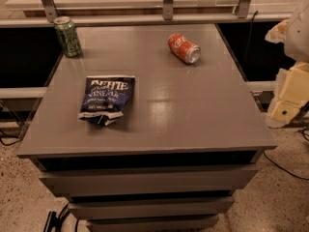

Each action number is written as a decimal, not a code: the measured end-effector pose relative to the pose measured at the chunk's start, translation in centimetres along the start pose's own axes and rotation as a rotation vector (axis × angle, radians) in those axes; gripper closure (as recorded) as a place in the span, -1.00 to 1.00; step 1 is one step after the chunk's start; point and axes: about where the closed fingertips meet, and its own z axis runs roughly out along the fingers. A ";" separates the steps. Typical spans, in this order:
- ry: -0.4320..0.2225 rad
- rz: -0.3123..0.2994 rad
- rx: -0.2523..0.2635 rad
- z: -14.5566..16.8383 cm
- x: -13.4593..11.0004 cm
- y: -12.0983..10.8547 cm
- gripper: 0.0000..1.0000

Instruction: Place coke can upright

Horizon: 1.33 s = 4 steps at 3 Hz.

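Note:
The coke can [184,48] is red-orange with white script. It lies on its side on the grey cabinet top [159,105], in the far right part, with its silver end turned toward the front right. My gripper [291,88] shows as cream-coloured parts at the right edge of the view, beyond the cabinet's right side. It is well to the right of the can and lower in the picture, touching nothing on the cabinet top.
A green can [67,36] stands upright at the far left corner. A dark blue chip bag [106,99] lies left of centre. A rail with metal posts [167,4] runs behind the cabinet. Drawers [149,180] face front, and cables lie on the floor.

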 end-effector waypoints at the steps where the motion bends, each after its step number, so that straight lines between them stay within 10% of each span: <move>1: 0.000 0.000 0.000 0.0 0.0 0.0 -1.00; 4: -0.009 0.143 0.022 8.6 -5.9 -11.4 -1.00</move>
